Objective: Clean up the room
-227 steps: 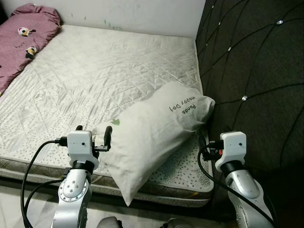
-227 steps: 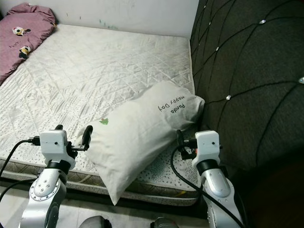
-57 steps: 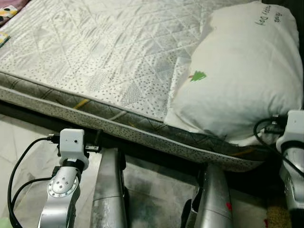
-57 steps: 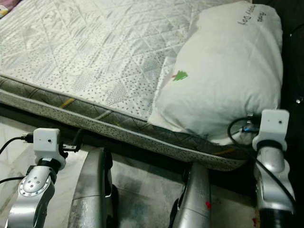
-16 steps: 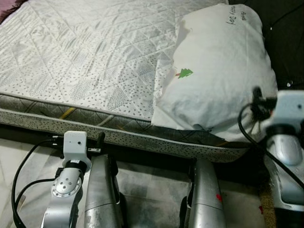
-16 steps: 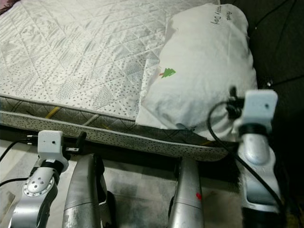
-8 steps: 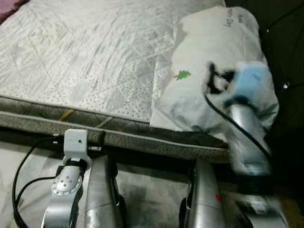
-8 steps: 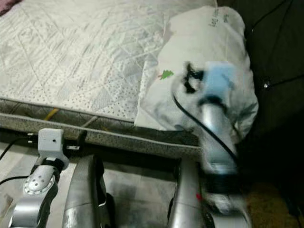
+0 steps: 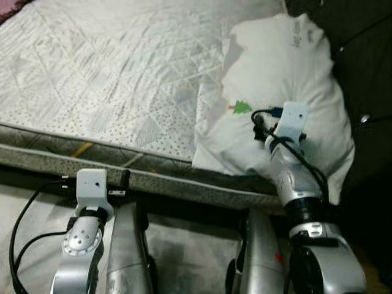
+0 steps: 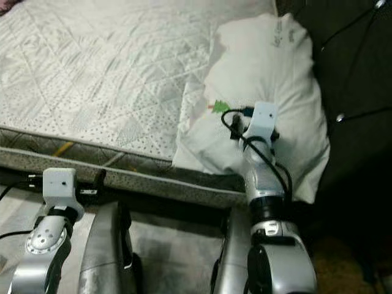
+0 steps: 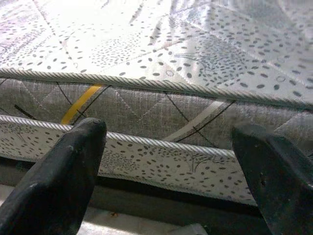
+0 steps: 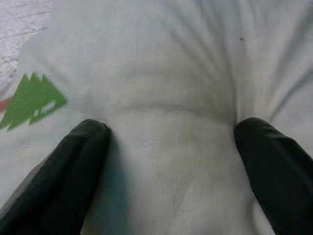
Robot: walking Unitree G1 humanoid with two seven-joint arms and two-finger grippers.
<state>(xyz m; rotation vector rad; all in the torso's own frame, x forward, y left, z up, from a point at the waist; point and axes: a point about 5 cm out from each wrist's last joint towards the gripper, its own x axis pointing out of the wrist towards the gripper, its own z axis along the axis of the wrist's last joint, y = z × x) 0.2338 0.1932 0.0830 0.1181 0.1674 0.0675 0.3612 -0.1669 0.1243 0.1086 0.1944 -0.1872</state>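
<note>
A white pillow (image 9: 288,67) with a small green tree print (image 9: 243,108) lies at the right end of the quilted mattress (image 9: 116,73), against the dark headboard. My right gripper (image 9: 260,127) is raised over the mattress edge and pressed into the pillow's near side. It is open, and its fingers (image 12: 63,171) dent the fabric on either side of a fold. My left gripper (image 11: 166,161) is open and hangs low in front of the mattress's side (image 11: 161,112), holding nothing.
A dark tufted headboard (image 9: 367,55) rises at the right, close behind the pillow. The mattress edge (image 9: 159,177) runs across in front of me. My silver legs (image 9: 128,245) stand on the pale floor below it.
My right arm has moved down from beside the bed and in to the left, onto the pillow, which is now dented and bunched. The left arm has moved down.
</note>
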